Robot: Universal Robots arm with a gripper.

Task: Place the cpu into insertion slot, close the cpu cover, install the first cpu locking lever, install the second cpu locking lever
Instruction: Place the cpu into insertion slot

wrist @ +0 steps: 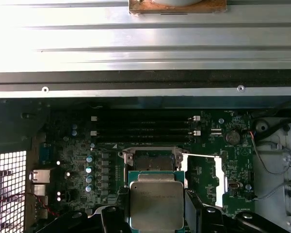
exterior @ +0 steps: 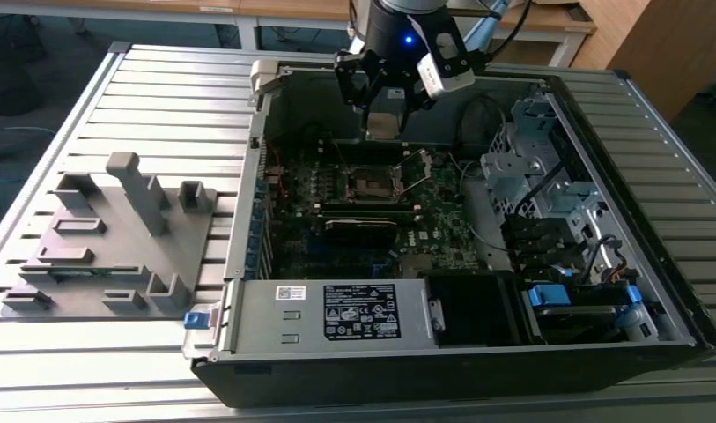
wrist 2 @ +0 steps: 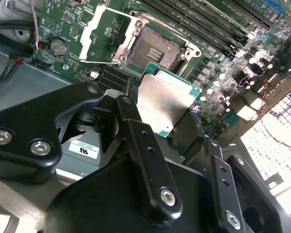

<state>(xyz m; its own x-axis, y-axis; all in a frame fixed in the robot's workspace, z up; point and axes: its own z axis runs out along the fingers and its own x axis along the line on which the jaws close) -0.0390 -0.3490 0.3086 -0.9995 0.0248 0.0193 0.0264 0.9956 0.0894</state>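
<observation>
**Inspector:** Start from the exterior view's left.

**Assistant:** A grey fixture plate (exterior: 111, 238) with upright pegs lies on the slatted table (exterior: 52, 370). Just beside it is the open computer case (exterior: 476, 370), with its green motherboard (exterior: 334, 238) exposed.

**Inspector:** Where is the socket?

**Assistant:** The insertion slot (exterior: 373, 182) sits mid-board. In both wrist views (wrist 2: 155, 51) (wrist: 153, 160) its dark recess is bare, with nothing seated in it. The cpu cover (wrist 2: 104, 36) is swung open on its hinge and lies off to one side of the slot. In the exterior view it is on the slot's right (exterior: 419, 169).

**Inspector:** And the gripper?

**Assistant:** The gripper (wrist 2: 162, 109) hangs above the far part of the board (exterior: 384, 123). Its black fingers (wrist 2: 131, 104) are closed narrowly on opposite edges of the cpu (wrist 2: 162, 104), which they hold flat, metal top towards the wrist cameras.

**Inspector:** Where is the cpu relative to the slot?

**Assistant:** It is clear of the board and near the slot, but not in it (wrist: 156, 204). The long memory slots (wrist: 140, 126) lie beyond. Further right in the exterior view is the metal drive cage (exterior: 546, 189).
</observation>
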